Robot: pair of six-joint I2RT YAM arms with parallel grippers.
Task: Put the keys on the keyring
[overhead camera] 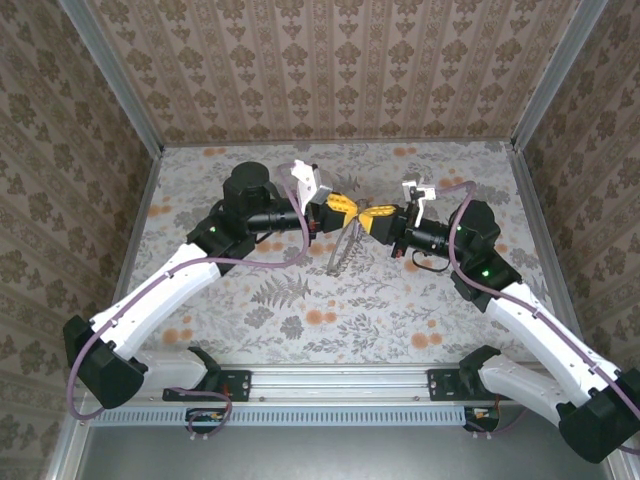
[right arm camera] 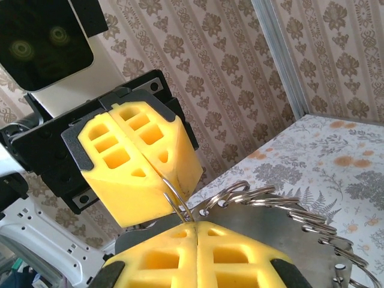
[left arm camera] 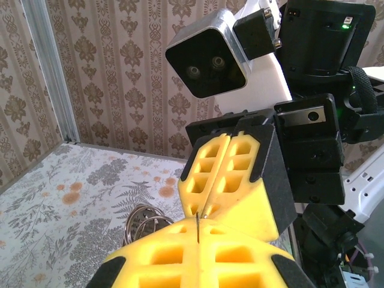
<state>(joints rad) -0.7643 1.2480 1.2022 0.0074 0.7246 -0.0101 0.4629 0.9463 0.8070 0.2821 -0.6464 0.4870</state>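
Left arm: white and black, reaching from the near left corner towards the middle of the floral desk point(overhead camera: 250, 300)
Left fingers point(overhead camera: 340, 206): yellow, pressed together with no gap, pinching a thin dark wire in their seam; in the left wrist view the wire stands upright out of that seam point(left arm camera: 156, 258); in the right wrist view they face the camera from the upper left point(right arm camera: 120, 156)
Keyring point(right arm camera: 173, 199): thin dark wire, curving from the seam of the left fingers down into the seam of the right fingers, held above the desk between the two tips
Keys point(overhead camera: 343, 252): silvery, hanging below the spot where the fingertips meet; whether they touch the desk cannot be told; in the right wrist view they spread to the right as a flat grey plate with a jagged row of small metal rings along its edge point(right arm camera: 300, 213); in the left wrist view a few rings show just left of the fingers point(left arm camera: 144, 221)
Right fingers point(overhead camera: 382, 218): yellow, starting to open around the same wire, tip to tip with the left fingers point(right arm camera: 156, 264); in the left wrist view they point down at the camera point(left arm camera: 216, 174)
Right arm: white and black, coming in from the near right corner
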